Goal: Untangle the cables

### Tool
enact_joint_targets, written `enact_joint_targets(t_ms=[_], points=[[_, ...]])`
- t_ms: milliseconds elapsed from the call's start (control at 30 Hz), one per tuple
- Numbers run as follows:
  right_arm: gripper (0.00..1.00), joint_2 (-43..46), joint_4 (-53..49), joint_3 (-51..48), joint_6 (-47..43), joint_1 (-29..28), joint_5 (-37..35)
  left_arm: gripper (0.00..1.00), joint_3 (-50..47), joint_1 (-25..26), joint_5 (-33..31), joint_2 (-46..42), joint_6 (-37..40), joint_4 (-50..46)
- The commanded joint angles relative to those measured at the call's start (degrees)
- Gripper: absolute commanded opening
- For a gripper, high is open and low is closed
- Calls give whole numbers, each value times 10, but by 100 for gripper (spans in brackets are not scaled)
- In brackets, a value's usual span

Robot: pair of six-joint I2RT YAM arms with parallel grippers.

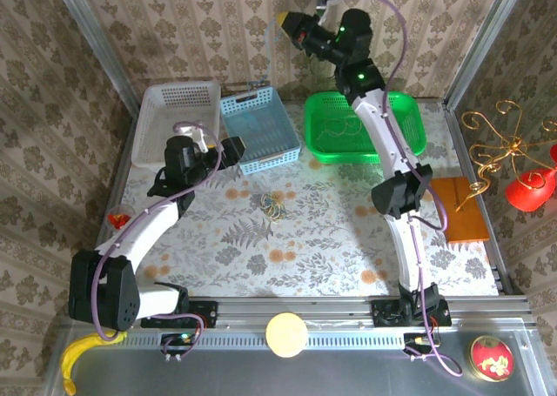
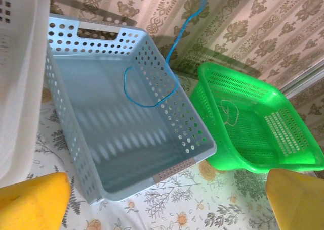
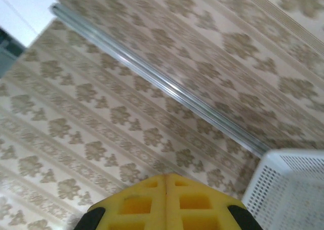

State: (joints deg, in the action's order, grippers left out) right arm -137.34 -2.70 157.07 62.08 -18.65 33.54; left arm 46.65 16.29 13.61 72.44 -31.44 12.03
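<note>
A small tangle of cables (image 1: 274,207) lies on the flowered cloth mid-table. A yellow-tan cable (image 2: 230,113) rests in the green basket (image 2: 304,162). A blue cable (image 2: 150,106) loops inside the blue basket (image 2: 185,169) and rises slack out of it towards my raised right gripper (image 1: 285,20). The right gripper (image 3: 166,178) has its yellow fingers pressed together facing the back wall; the pinch point is hidden. My left gripper (image 2: 164,210) hangs open over the cloth just in front of the blue basket, its fingers (image 2: 33,202) wide apart and holding nothing.
A white basket (image 1: 178,109) stands left of the blue basket (image 1: 261,126), the green basket (image 1: 409,122) to its right, all along the back. An orange-brown board (image 1: 461,209) lies at the right edge. Patterned walls close in the back and sides.
</note>
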Motion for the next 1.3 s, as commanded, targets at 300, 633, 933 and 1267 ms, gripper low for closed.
enact_joint_targets(t_ms=[300,633,933,1267], points=[[0,-67,-18,8,-18,-32,53,100,29,-21,17,25,-9,-4],[0,10,-67,-38,-88,-34,54,100,117,-28,45,149,-12,3],[0,72,-100,-36,-109,-5,30,100,222,-14,79,273,10,-12],[0,14,-91,-37,-96,-7,39,100,219,-7,31,268,18,-27]])
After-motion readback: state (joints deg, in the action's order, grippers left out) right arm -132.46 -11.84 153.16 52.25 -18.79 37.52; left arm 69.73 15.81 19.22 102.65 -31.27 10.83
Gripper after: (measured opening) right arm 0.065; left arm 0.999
